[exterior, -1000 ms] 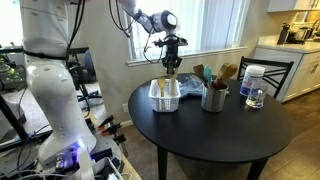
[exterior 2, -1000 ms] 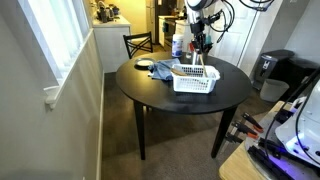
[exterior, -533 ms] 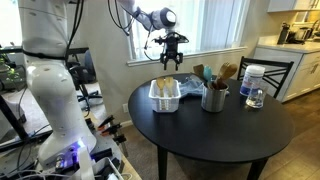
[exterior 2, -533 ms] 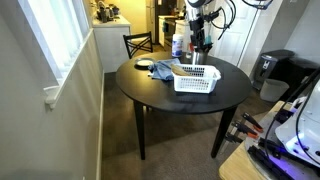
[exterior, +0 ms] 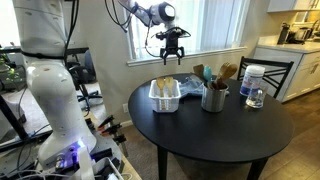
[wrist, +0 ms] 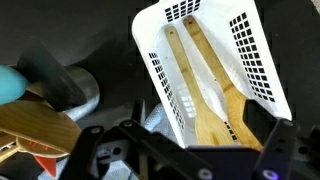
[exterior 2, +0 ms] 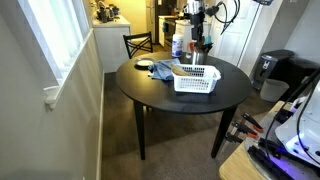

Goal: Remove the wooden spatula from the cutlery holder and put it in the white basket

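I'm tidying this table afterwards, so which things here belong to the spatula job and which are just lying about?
Job: pale wooden spatula, white slotted plastic basket, grey metal cylindrical cutlery holder, open tool.
Lying about: darker brown wooden spoons, white tub with blue label, small clear glass, crumpled blue cloth.
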